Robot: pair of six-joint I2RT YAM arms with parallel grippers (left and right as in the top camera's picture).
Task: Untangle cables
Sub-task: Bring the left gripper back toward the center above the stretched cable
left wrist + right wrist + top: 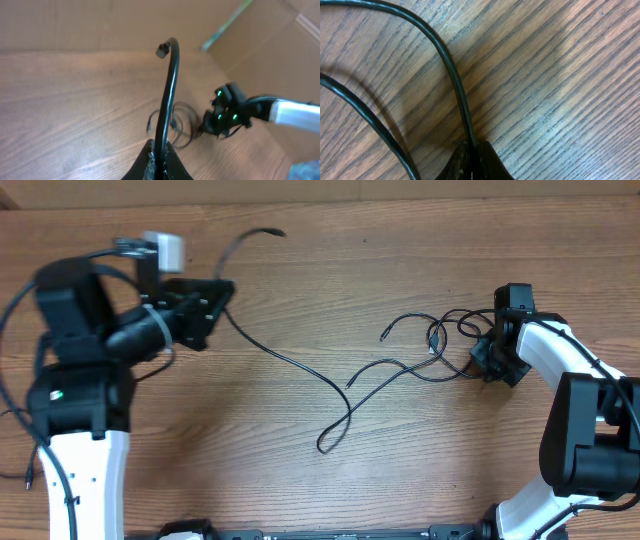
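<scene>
- On the wooden counter (pixel 330 270), the cables (pixel 437 340) lie mostly right of centre as a loose bunch of small loops, with thin free ends pointing left.
- A long cable (pixel 290 363) slants from the upper left down across the middle. It bends in a narrow loop low in the overhead view and climbs back toward the bunch.
- Its short end rises past the left fingers (pixel 212 298) and curves over. It ends in a small plug tip (pixel 275 232) that is off the counter.
- From the left wrist, the left fingers (pixel 152 162) are closed tight on the long cable (pixel 170 90), which stands up between them with the plug tip (pixel 161 50) at the top.
- The right fingers (pixel 487 363) sit at the right edge of the bunch, low to the counter.
- From the right wrist, the right fingers (pixel 485 162) are pinched shut on one black strand (pixel 452 75) that arcs away to the left. A second strand (pixel 360 115) lies beside it on the wood, apart from it.
- The left arm (pixel 75 380) stands at the far left and the right arm (pixel 585 420) at the far right, well apart.
</scene>
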